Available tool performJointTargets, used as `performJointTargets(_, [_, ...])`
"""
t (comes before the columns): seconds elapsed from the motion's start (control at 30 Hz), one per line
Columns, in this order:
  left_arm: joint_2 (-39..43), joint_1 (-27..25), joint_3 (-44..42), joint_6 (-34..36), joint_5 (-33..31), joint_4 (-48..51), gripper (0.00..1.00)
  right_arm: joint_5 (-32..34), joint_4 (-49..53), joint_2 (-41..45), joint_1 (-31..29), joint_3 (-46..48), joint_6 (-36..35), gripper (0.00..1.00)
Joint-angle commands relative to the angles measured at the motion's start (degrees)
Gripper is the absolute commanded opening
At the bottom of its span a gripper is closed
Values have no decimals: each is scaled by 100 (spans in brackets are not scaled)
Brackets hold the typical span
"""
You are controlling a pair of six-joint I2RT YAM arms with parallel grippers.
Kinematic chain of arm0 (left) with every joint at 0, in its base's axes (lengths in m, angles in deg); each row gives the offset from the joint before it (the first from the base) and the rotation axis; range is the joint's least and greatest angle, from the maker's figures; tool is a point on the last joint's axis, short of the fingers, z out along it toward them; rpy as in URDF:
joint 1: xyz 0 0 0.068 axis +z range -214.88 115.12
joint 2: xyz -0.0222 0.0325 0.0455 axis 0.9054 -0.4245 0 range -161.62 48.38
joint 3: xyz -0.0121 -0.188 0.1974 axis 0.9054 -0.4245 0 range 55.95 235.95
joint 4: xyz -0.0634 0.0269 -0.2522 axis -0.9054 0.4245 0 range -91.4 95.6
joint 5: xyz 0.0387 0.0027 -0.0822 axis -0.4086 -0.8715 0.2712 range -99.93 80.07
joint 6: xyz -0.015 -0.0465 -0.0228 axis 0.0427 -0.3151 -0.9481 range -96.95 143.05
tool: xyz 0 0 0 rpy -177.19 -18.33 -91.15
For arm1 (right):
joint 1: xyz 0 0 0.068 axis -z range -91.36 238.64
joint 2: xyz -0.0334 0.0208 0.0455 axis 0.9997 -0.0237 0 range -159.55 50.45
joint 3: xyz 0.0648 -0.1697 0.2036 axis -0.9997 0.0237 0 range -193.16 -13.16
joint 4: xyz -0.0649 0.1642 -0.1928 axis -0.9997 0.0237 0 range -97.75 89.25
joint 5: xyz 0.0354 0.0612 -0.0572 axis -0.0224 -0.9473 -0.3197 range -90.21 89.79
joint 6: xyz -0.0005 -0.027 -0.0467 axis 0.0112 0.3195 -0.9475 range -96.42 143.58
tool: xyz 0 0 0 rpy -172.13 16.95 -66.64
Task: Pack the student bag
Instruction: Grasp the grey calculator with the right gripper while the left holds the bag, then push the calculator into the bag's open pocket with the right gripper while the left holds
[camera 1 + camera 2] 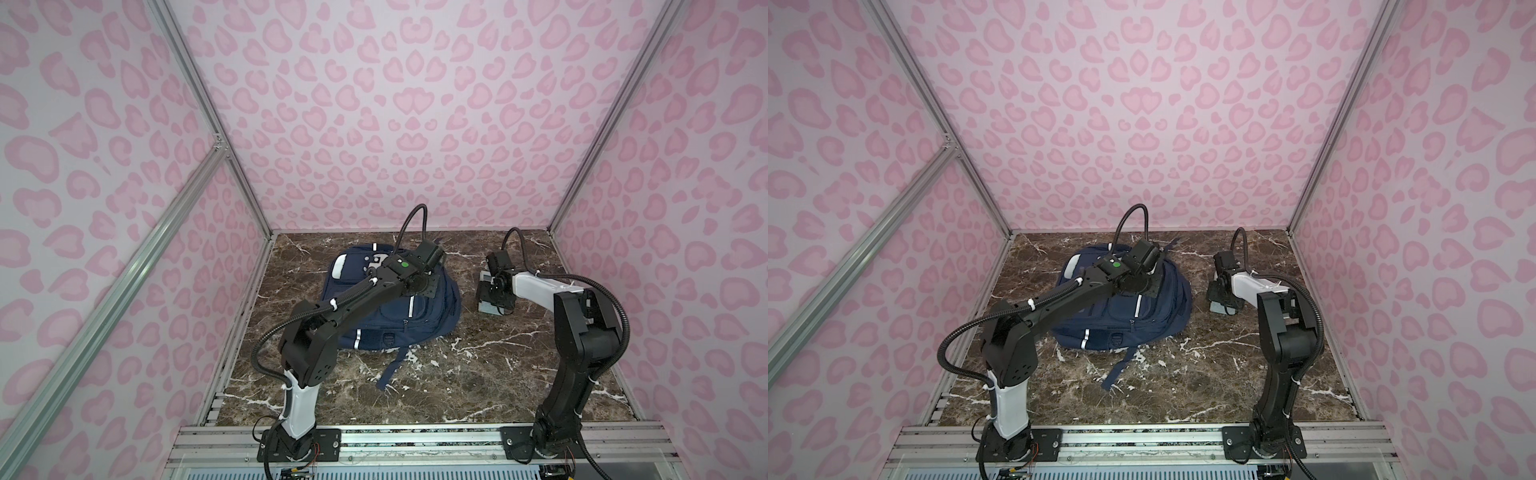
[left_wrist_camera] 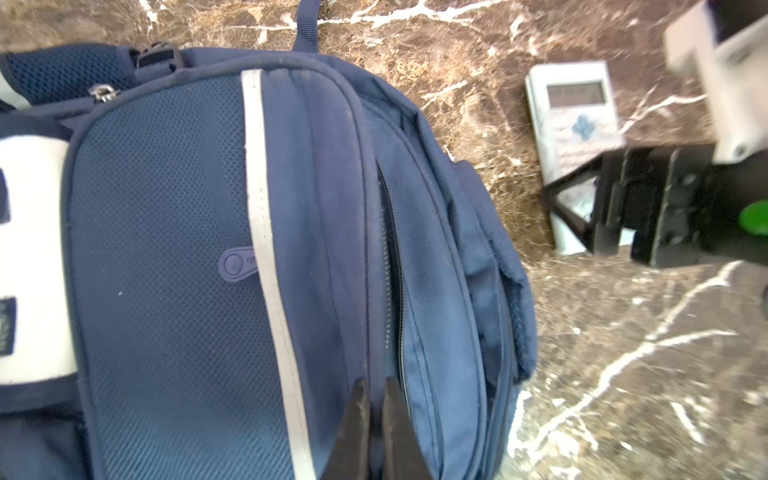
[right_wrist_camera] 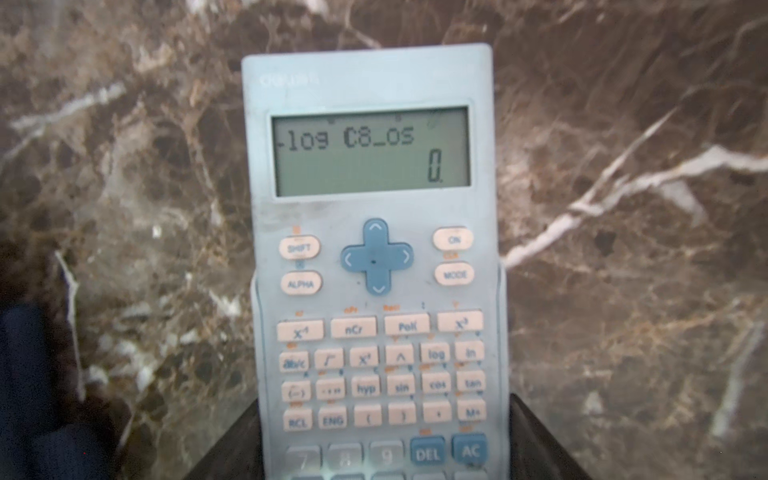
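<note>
The bag (image 1: 374, 316) looks soft and floppy, best pinched beside its zip (image 2: 391, 266), where the left hand (image 2: 375, 384) sits slightly open. The right hand (image 3: 382, 403) straddles the calculator (image 3: 374, 270), grip unclear.

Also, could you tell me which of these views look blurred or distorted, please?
Right wrist view: calculator keys soft, display readable, marble tabletop smeared. Left wrist view: student bag fairly sharp, white arm link blurred. Both top views: sharp, frame rails splay outward.
</note>
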Motion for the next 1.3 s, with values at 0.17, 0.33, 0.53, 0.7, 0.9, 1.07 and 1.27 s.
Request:
performJointTargets(0.17, [518,275,-699,-335,1335,-678,3,-461,202,1097,-188,820,-106,65])
performJointTargets(0.33, [512,455,-882,-469,1777,-949,3,-229,377,1661,-783,910,-156,65])
performJointTargets(0.53, [501,472,-948,-581,1928,-1118,3,-250,110,1903,-1961,707,227,66])
performJointTargets(0.7, [845,491,-1090,-699,2052,-1200,3,-944,-455,1384,-2349,201,429,65])
performJointTargets(0.9, [1444,634,-1729,-964,2388,-1674,3,-1220,-514,679,-2588,-513,403,73])
performJointTargets(1.07, [1489,685,-2013,-1107,2405,-1889,3,-1657,-1090,810,-2589,-246,460,90])
performJointTargets(1.27, [1516,740,-2074,-1181,2445,-2016,3,-2193,-1692,1079,-2477,248,564,96])
